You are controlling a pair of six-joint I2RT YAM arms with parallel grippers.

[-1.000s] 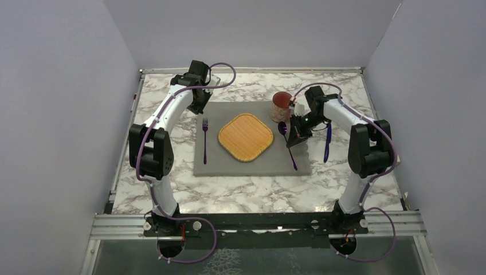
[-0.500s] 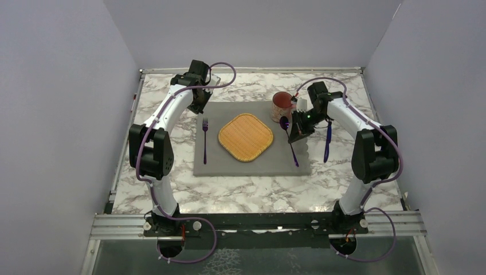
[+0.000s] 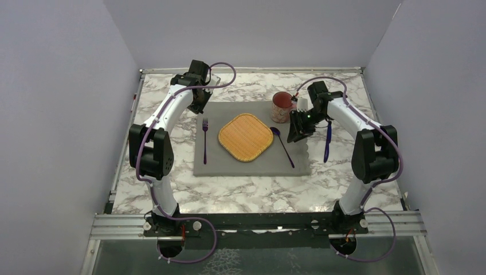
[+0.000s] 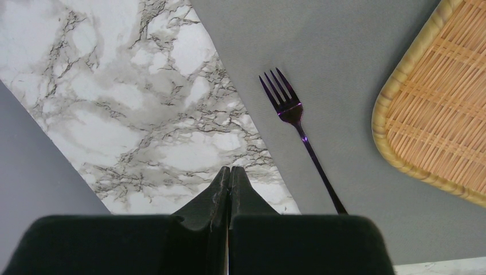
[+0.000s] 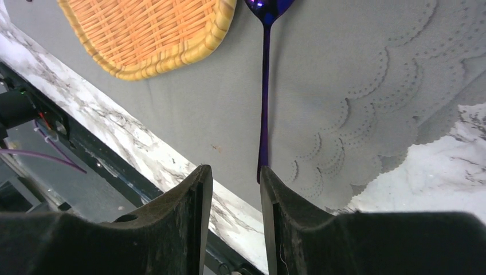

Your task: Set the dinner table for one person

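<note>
The marble dinner table (image 3: 246, 192) carries a grey scalloped placemat (image 3: 252, 166). On the placemat lie a woven orange plate (image 3: 245, 137), a purple fork (image 3: 204, 139) to its left and a purple spoon (image 3: 283, 148) to its right. A red mug (image 3: 281, 106) stands at the placemat's back right. A purple knife (image 3: 327, 140) lies on the marble to the right. My right gripper (image 3: 296, 136) is open and empty just above the spoon (image 5: 265, 86), jaws (image 5: 236, 172) apart. My left gripper (image 3: 198, 107) is shut and empty over the placemat's back left corner, near the fork (image 4: 301, 134).
The metal edging and a black rail (image 5: 86, 154) run along the table's near side. Grey walls enclose the table on three sides. In the left wrist view my shut jaws (image 4: 230, 170) hang over marble (image 4: 132, 114) beside the placemat (image 4: 344, 57) and plate (image 4: 441, 114).
My right gripper has let go of the spoon, which now lies flat on the placemat with its bowl nearer the plate. The left arm has not moved.
</note>
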